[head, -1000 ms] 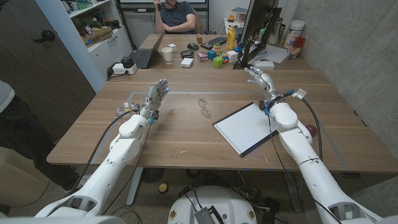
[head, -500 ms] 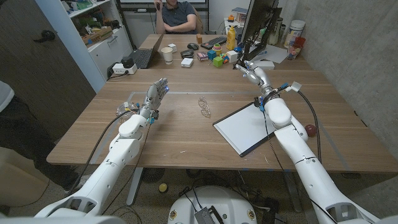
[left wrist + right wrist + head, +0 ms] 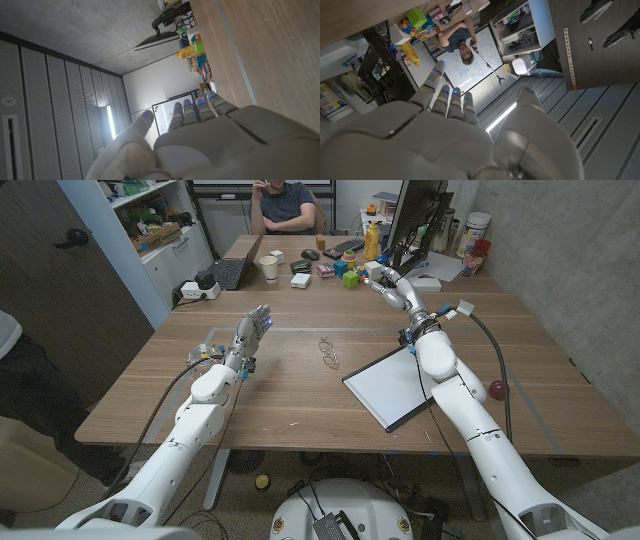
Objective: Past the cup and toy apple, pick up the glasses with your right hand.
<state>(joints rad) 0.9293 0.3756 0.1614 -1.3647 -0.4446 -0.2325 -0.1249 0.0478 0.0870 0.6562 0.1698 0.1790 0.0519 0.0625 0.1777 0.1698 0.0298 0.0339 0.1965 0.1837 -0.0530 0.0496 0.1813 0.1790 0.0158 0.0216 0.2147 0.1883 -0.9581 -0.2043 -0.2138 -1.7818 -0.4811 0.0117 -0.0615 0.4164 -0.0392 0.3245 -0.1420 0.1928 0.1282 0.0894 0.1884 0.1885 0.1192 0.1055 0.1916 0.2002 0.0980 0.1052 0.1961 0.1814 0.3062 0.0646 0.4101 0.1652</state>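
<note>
The thin wire-framed glasses at the frame's centre are small but can be made out. The seated person at the top is cut off by the edge.

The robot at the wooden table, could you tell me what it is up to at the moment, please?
It is meant to pick up the glasses, which lie untouched on the table between the arms. The right hand is raised with fingers apart, holding nothing, beyond the white board near the clutter at the far end. The left hand is upright and open. A person sits behind the table.
</note>
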